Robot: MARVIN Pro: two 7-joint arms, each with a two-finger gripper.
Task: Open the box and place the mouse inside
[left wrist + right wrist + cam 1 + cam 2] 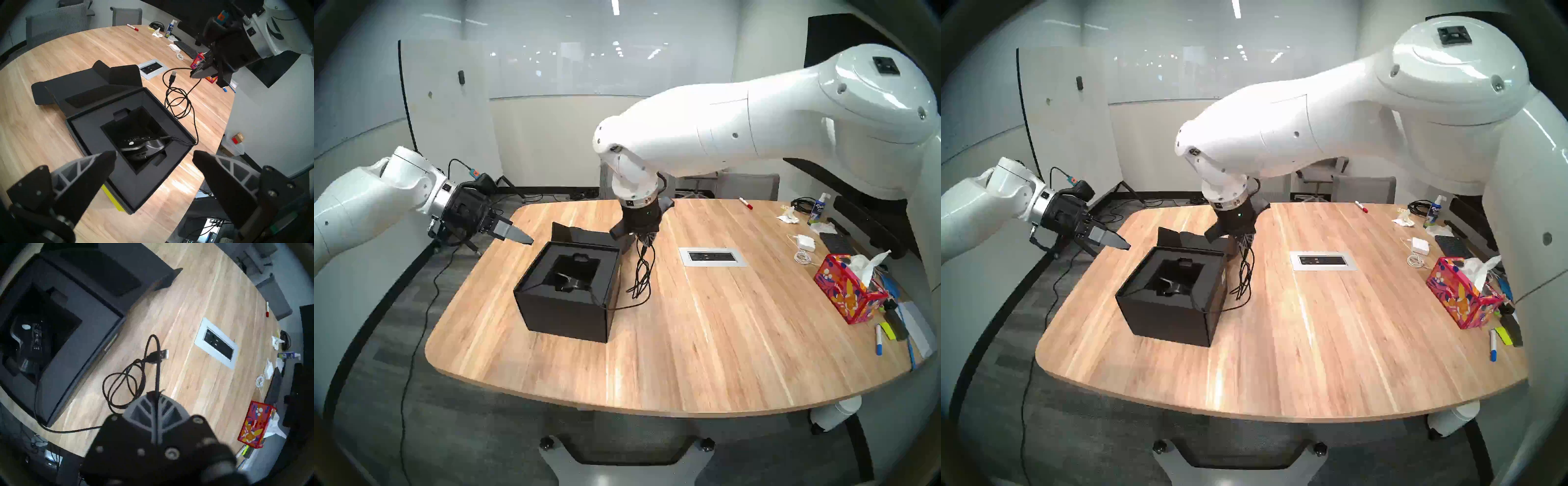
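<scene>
The black box [565,312] stands open on the left half of the wooden table, its lid flap [582,234] folded back. The black mouse [144,147] lies in the foam recess, also seen in the head view as the mouse [570,284] and in the right wrist view as the mouse [25,338]. Its cable [641,275] runs out over the box's right corner. My right gripper [157,394] is shut on the cable beside the box's far right corner, and loops and the USB plug [163,354] hang below it. My left gripper [153,154] is open and empty, off the box's left side.
A grey power outlet plate [712,257] is set into the table's middle. Along the right edge are a red floral tissue box [846,288], a white charger [806,242], a keyboard [836,242], a spray bottle [818,207] and markers. A yellow-green note [112,195] shows under the box.
</scene>
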